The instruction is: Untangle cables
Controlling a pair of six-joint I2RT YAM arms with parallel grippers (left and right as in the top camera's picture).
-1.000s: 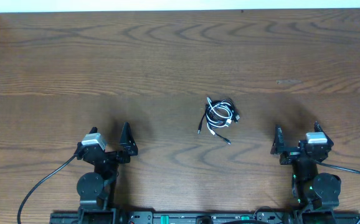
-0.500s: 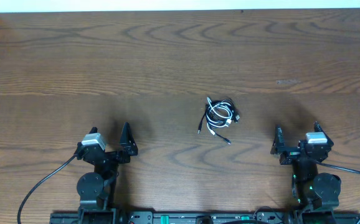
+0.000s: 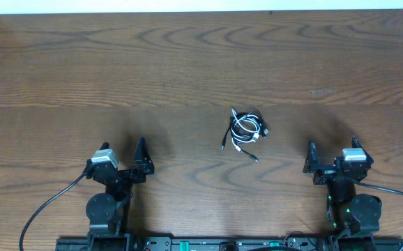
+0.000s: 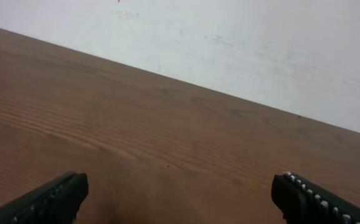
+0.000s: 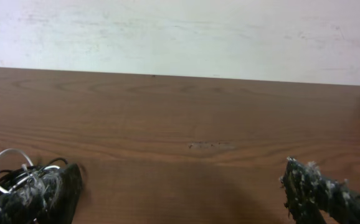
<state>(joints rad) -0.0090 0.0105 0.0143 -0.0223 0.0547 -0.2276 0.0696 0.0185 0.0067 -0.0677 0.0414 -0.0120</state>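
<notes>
The cables [image 3: 245,132], white and black tangled in one bundle, lie on the table [image 3: 187,70] just right of centre, apart from both arms. The left gripper [image 4: 180,202] and right gripper [image 5: 180,196] sit near the near edge, jaws wide, holding nothing.

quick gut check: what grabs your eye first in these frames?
A small tangle of white and black cables lies alone on the wooden table, a little right of centre. The left hand and the right hand sit open near the front edge, one on each side, both well apart from the cables and holding nothing.
</notes>
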